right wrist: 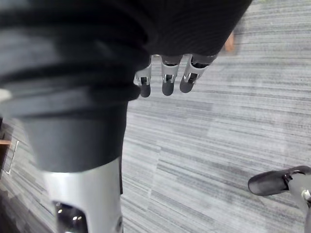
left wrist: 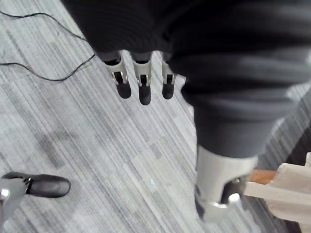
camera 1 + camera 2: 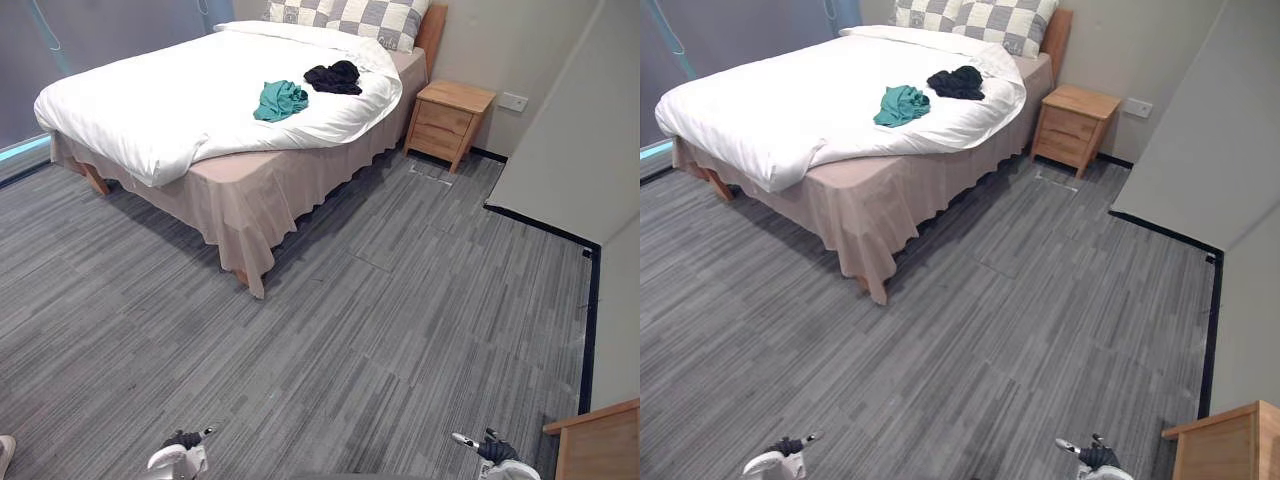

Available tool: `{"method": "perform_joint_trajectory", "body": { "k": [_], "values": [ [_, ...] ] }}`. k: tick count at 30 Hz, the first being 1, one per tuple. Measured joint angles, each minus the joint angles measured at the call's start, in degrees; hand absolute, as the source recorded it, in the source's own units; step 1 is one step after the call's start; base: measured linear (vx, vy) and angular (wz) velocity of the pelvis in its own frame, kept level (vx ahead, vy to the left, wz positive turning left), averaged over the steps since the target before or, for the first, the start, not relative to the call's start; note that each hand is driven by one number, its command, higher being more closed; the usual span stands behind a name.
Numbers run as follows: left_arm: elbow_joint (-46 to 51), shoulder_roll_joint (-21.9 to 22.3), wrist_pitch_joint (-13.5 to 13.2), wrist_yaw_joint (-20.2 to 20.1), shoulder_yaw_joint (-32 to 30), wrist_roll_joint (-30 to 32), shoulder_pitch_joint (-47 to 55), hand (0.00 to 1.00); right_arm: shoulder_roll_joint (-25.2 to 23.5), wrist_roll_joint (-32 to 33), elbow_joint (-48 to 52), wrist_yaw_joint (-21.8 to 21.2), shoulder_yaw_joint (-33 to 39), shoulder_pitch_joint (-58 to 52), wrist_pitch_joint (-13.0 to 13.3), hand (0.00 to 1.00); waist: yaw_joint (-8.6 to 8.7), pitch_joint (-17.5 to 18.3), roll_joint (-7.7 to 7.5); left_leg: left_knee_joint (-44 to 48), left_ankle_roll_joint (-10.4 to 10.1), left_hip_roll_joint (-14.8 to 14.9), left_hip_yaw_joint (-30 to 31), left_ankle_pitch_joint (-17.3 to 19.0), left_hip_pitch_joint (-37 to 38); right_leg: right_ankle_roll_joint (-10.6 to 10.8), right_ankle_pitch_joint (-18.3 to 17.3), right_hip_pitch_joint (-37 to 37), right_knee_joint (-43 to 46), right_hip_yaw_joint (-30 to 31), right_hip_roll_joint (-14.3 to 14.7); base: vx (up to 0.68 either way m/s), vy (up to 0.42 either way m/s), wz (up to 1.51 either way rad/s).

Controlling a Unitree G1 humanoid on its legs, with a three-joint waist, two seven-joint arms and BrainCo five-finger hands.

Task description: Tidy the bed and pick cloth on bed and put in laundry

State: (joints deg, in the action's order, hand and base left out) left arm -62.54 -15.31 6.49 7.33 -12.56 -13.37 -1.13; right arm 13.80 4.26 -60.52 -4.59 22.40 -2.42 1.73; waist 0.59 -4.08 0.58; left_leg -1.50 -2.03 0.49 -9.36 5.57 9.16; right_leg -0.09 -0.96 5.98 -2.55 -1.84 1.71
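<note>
One wide bed (image 3: pixel 150 105) with a white duvet and a beige skirt. Two crumpled garments lie on it: one teal-green cloth (image 3: pixel 280 100) and one black cloth (image 3: pixel 333 77). Two grey-and-white checked pillows (image 3: pixel 385 20). One light wooden nightstand (image 3: pixel 450 122) with two drawers. One white wall socket (image 3: pixel 513 101).

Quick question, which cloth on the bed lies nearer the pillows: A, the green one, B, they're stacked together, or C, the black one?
C: the black cloth lies closer to the pillows than the green cloth, the two side by side on the duvet, not stacked.
</note>
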Motion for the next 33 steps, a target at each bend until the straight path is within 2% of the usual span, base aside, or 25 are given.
{"method": "perform_joint_trajectory", "body": {
  "k": [2, 6, 12, 23, 25, 27, 29, 30, 31, 32, 33],
  "values": [
    [0.0, 0.07, 0.0, -0.06, -0.02, 0.93, 0.27, 0.0, 0.0, -2.05, 0.0, -0.51, -0.01, -0.13, 0.2, 0.0, 0.1, 0.01, -0.03, 0.05, -0.01, 0.02, 0.29, 0.01, -0.01, -0.02, -0.06, 0.08, 0.08, -0.5, -0.01, -0.02, -0.025, 0.06],
    [0.0, 0.12, -0.08, -0.12, -0.53, 0.9, 1.11, 0.0, -0.02, -2.03, 0.0, -1.11, -0.22, -0.46, 0.53, 0.0, 0.14, 0.03, -0.05, 0.16, -0.04, 0.04, 0.4, 0.02, -0.01, -0.01, -0.09, 0.12, 0.18, -0.76, -0.03, -0.03, -0.033, 0.02],
    [0.0, 0.46, -2.18, -0.43, -1.78, -0.26, 2.34, 0.0, -0.13, -1.93, 0.0, -1.11, -0.49, -1.23, 0.53, 0.0, 0.14, 0.1, -0.14, 0.65, -0.1, 0.05, 0.67, 0.06, 0.08, 0.0, -0.1, 0.52, 0.23, -1.1, -0.07, -0.04, -0.028, 0.02],
    [0.0, 2.93, -3.92, -0.04, -1.64, -0.36, 4.36, 0.0, -0.59, -1.98, 0.0, -0.99, -0.8, -2.57, 0.49, 0.0, 0.16, 0.68, -0.55, 0.63, -0.09, 0.06, 0.83, 0.06, 0.12, 0.06, -0.14, 1.1, -0.03, -1.61, -0.11, -0.04, -0.023, 0.01],
    [0.01, 2.98, -4.75, 0.08, -1.63, -0.43, 4.62, 0.0, -0.92, -2.03, 0.0, -0.91, -0.98, -2.68, 0.48, 0.0, 0.18, 0.67, -0.54, 0.63, -0.09, 0.07, 0.87, 0.06, 0.56, 0.06, -0.14, 1.14, -0.09, -1.66, -0.11, 0.0, 0.0, 0.0],
    [0.11, 3.15, -6.69, -0.06, -1.52, -2.13, 5.06, 0.0, -1.36, -3.08, -0.02, -0.62, -1.61, -2.75, 0.44, 0.0, 0.17, 0.54, -0.59, 0.55, -0.08, 0.06, 0.84, 0.08, 0.68, -0.37, -0.81, 0.87, 0.79, -1.7, -0.11, 0.0, 0.0, 0.0],
    [1.44, 3.17, -9.66, -0.6, 0.09, -4.95, 5.12, 0.0, -2.39, -7.58, -0.02, 0.16, -2.54, -2.48, 0.45, 0.0, 0.1, -0.37, -1.14, 1.19, 0.34, -0.18, 0.79, 1.03, 0.02, -0.18, -6.15, -2.78, 9.01, -3.23, -1.03, -0.06, -0.029, 0.13],
    [2.89, 3.1, -10.58, -0.87, 0.92, -5.82, 4.86, 0.0, -2.79, -8.54, -0.02, 0.28, -3.04, -2.34, 0.43, 0.0, 0.1, -1.22, -1.71, 2.49, 0.7, -0.49, 0.41, 1.95, -0.48, 0.99, -8.97, -5.3, 14.02, -4.18, -2.16, -0.08, -0.022, 0.37],
    [4.48, 3.11, -11.37, -1.05, 2.36, -7.01, 4.15, 0.0, -2.85, -8.46, -0.01, 0.36, -4.51, -2.47, 0.29, 0.0, 0.33, -2.16, -2.61, 4.49, 1.8, -1.09, 0.47, 3.34, -1.24, 3.58, -11.54, -8.62, 22.23, -5.28, -3.96, -0.03, -0.009, 0.21],
    [5.07, 3.09, -12.21, -1.06, 3.28, -7.21, 3.35, 0.0, -2.87, -7.79, -0.01, 0.7, -5.71, -2.28, -0.16, 0.0, -0.48, -3.55, -3.0, 6.34, 2.22, -1.49, 0.23, 4.39, -2.15, 3.51, -11.1, -14.08, 34.32, -6.91, -6.11, -0.06, -0.003, 0.19],
    [5.04, 2.9, -12.93, -0.97, 3.78, -7.17, 3.04, 0.0, -3.27, -6.72, 0.02, 0.99, -5.83, -1.18, -0.2, 0.0, -0.63, -5.39, -3.1, 8.97, 3.02, -1.51, 0.51, 5.64, -2.06, 3.54, -8.26, -19.14, 46.05, -7.17, -8.0, -0.01, 0.0, 0.05]
  ]
}}
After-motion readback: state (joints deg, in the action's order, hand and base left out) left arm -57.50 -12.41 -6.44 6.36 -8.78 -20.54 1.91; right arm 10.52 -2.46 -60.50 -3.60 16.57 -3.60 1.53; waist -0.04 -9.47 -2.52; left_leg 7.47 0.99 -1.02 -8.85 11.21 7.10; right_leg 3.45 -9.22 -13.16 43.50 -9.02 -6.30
